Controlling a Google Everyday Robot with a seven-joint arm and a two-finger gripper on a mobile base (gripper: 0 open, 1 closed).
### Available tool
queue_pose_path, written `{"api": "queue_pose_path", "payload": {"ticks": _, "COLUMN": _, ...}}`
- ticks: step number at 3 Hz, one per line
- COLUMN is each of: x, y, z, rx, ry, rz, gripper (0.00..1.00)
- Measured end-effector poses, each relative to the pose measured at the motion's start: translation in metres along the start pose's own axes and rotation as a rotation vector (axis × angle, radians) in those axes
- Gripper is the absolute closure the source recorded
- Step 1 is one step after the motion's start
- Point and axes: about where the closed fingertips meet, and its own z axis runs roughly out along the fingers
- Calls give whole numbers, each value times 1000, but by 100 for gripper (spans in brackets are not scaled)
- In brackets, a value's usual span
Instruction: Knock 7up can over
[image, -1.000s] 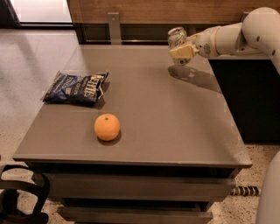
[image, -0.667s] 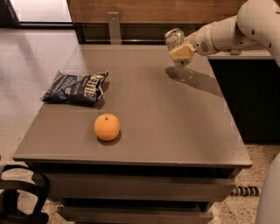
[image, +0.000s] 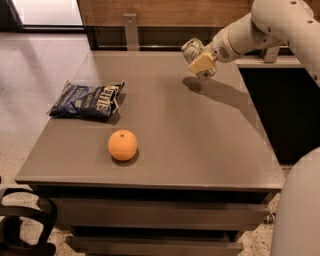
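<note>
7up can (image: 191, 48) — tilted, held just above far-right part of table (image: 200, 135), gripper (image: 201, 64) jaws clamped on its body. Orange (image: 122, 145) near front — chip bag (image: 89, 100) at left.

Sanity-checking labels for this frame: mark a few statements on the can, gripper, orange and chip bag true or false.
1. The 7up can stands upright on the table. False: it is tilted, held in the gripper above the surface.
2. The gripper is over the table's far right part. True.
3. The orange touches the chip bag. False: they lie apart.
4. The orange is nearer the front edge than the chip bag. True.
</note>
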Motion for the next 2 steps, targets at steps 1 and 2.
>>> {"api": "queue_pose_path", "payload": {"ticks": 1, "x": 6, "y": 4, "z": 12, "rx": -13, "ry": 63, "rz": -8, "gripper": 100}}
{"api": "queue_pose_path", "payload": {"ticks": 2, "x": 16, "y": 6, "z": 27, "rx": -22, "ry": 135, "rz": -11, "gripper": 100}}
